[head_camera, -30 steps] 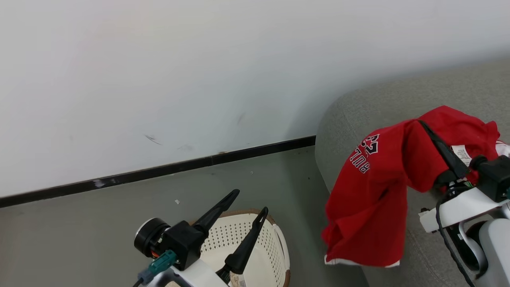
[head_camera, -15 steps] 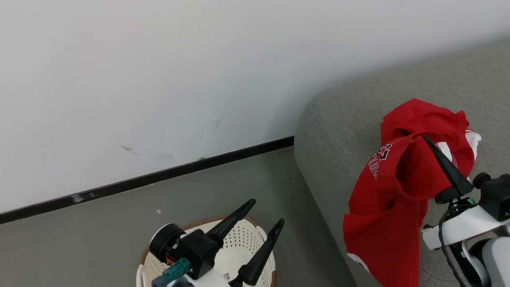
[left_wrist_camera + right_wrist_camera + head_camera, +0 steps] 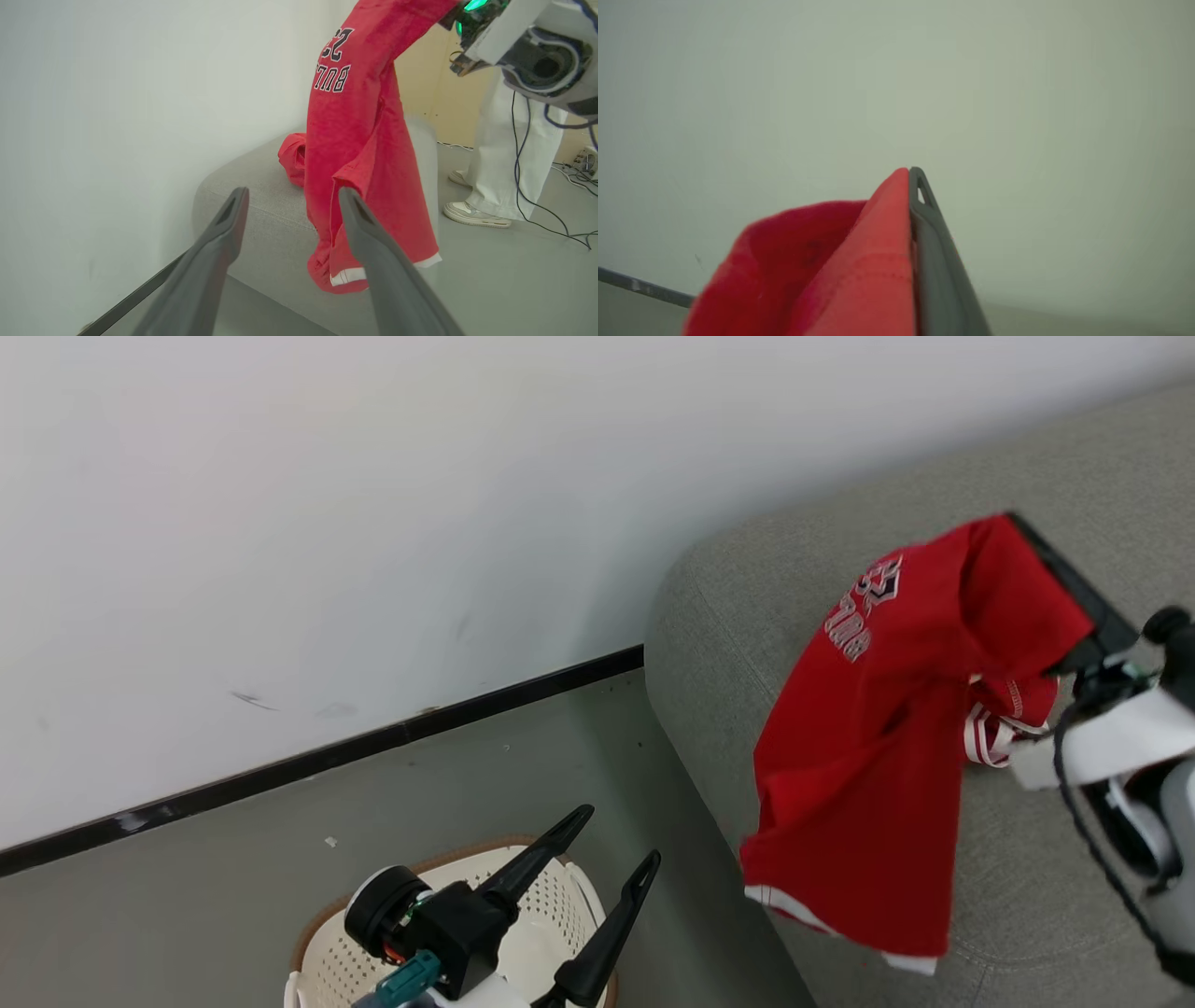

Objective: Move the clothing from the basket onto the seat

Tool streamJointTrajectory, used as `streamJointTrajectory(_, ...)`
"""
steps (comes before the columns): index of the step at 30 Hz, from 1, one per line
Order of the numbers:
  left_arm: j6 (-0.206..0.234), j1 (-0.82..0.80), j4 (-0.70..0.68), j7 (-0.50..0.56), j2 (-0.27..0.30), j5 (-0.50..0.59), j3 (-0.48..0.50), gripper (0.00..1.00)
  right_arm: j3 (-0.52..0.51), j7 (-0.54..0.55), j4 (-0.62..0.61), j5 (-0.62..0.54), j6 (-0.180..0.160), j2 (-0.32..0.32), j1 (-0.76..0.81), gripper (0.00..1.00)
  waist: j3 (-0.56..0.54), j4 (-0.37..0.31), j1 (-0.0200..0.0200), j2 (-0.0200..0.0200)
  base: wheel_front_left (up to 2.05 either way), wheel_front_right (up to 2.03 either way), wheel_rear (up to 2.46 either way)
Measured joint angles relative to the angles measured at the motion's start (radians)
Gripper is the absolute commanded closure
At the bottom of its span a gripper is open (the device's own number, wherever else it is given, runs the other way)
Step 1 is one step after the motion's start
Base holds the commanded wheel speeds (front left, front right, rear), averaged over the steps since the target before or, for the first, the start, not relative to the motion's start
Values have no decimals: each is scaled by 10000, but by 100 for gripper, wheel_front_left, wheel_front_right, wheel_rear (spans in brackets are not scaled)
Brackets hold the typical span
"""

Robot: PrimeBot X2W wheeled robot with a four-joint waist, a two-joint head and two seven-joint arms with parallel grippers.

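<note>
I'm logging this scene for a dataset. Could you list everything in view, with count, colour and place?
wall: one, white, at the back
floor: one, grey, below the wall
baseboard: one, black, where wall meets floor
sofa: one, grey, on the floor against the wall
laundry basket: one, cream with brown rim, on the floor beside the sofa
tee: one, red with dark-and-white lettering, hanging over the sofa's edge
second garment: one, red, bunched on the sofa behind the tee
person: one, white trousers and pale shoes, standing beyond the sofa
left jaws: one pair, dark, apart, above the basket
right jaws: one pair, dark, shut on the tee
</note>
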Motion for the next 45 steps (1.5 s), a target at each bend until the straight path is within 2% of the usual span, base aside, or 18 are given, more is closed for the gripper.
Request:
streamJointTrajectory(6, 165, -1, -265, -4, -2, 92, 92, 0, -349, 387, 276, 489, 0, -502, -2108, 100, 245, -93, 0, 0, 0, 0, 0)
streamJointTrajectory(11, 215, -8, -487, 6, 17, 299, 125, 0, -1352, 823, 980, 972, 0, -886, -3755, 100, 495, -54, 0, 0, 0, 0, 0)
streamJointTrajectory(14, 297, -25, -654, 79, 36, 368, 151, 0, -1743, 1185, 1584, 1012, 0, -1421, -4529, 100, 660, 12, 0, 0, 0, 0, 0)
streamJointTrajectory(20, 385, -135, -974, 199, 111, 577, 146, 0, -2746, 1639, 2809, 1016, 0, -2113, -5672, 100, 1022, 206, 0, 0, 0, 0, 0)
streamJointTrajectory(26, 385, -371, -1283, 416, 159, 694, 82, 0, -3212, 1881, 4334, 633, 0, -2598, -5816, 100, 1433, 452, -1, 0, 0, 0, 0)
streamJointTrajectory(34, 383, -752, -1547, 734, 184, 876, -54, 0, -2913, 1636, 5517, 33, 0, -2290, -5765, 100, 2049, 832, 0, 0, 0, 0, 0)
streamJointTrajectory(40, 370, -1067, -1653, 982, 180, 957, -123, 0, -2100, 1239, 6228, -648, 0, -1799, -5126, 100, 2514, 1123, 0, -1, 0, 0, 0)
streamJointTrajectory(45, 362, -1161, -1659, 1026, 186, 957, -117, 0, -1933, 957, 6872, -767, 0, -1337, -4645, 100, 2878, 1335, 0, 0, 0, 0, 0)
